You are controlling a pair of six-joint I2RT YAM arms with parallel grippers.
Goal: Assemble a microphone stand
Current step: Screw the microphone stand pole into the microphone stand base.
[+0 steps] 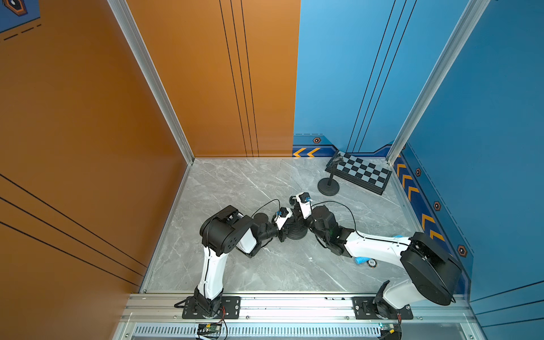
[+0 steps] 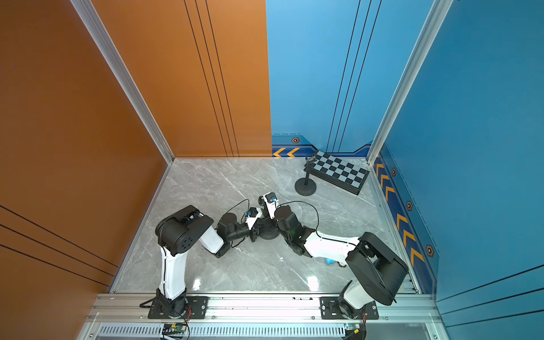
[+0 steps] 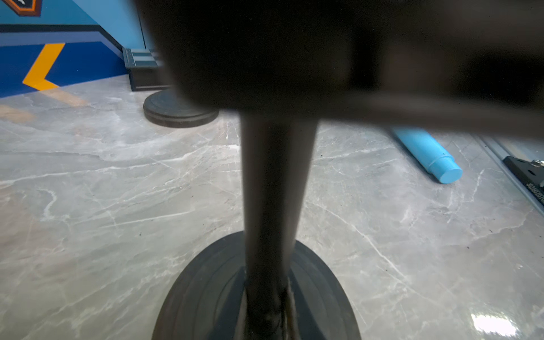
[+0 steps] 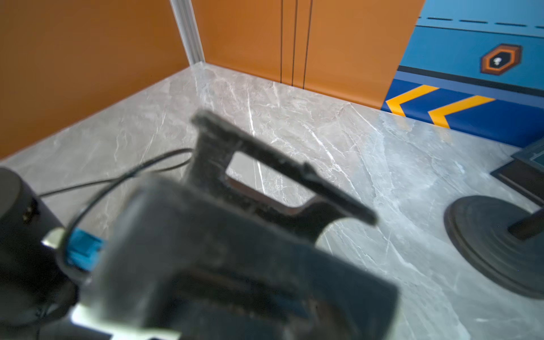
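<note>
A black round base (image 1: 296,234) stands mid-table with a thin black pole (image 3: 273,191) rising from it. Both arms meet over it in both top views. My left gripper (image 3: 269,312) is shut on the pole just above the base (image 3: 206,294). A black microphone clip (image 4: 265,176) sits at the pole's top, right in front of my right gripper (image 4: 250,282). That view is too blurred to show whether the jaws press on the clip. In a top view the right gripper (image 1: 295,210) stands above the left gripper (image 1: 287,226).
A second black stand (image 1: 328,187) with its own clip stands at the back right, beside a folded chessboard (image 1: 365,173). A light blue cylinder (image 1: 360,260) lies under the right arm, also in the left wrist view (image 3: 426,153). Walls close off three sides.
</note>
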